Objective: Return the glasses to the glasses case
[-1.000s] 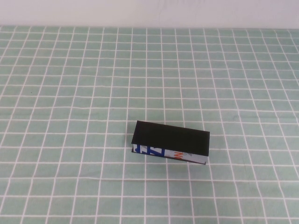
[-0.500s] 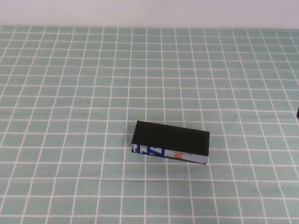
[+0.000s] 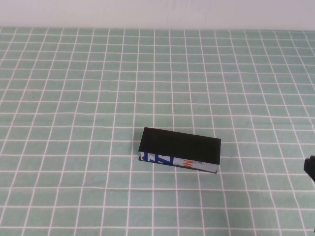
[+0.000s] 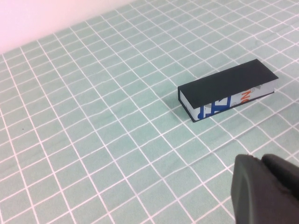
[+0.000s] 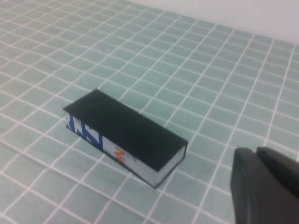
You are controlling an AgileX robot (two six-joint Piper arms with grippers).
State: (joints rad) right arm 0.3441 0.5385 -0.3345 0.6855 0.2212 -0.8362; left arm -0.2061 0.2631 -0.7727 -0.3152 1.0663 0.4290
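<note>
A green cloth with a white grid [image 3: 74, 98] covered the tabletop below a pale wall, and the closed black rectangular glasses case [image 3: 180, 149] with its blue-and-orange printed white edge lay near the middle. The right end effector [image 3: 310, 167] showed at the cloth's right edge, well apart from the case, touching nothing. The left end effector [image 4: 266, 189] hung above bare cloth, and both were closed.

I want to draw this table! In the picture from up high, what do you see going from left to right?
Green checked tablecloth → closed black rectangular glasses case with white printed front → right gripper, just peeking in at the edge. Left gripper shows only in its wrist view.
</note>
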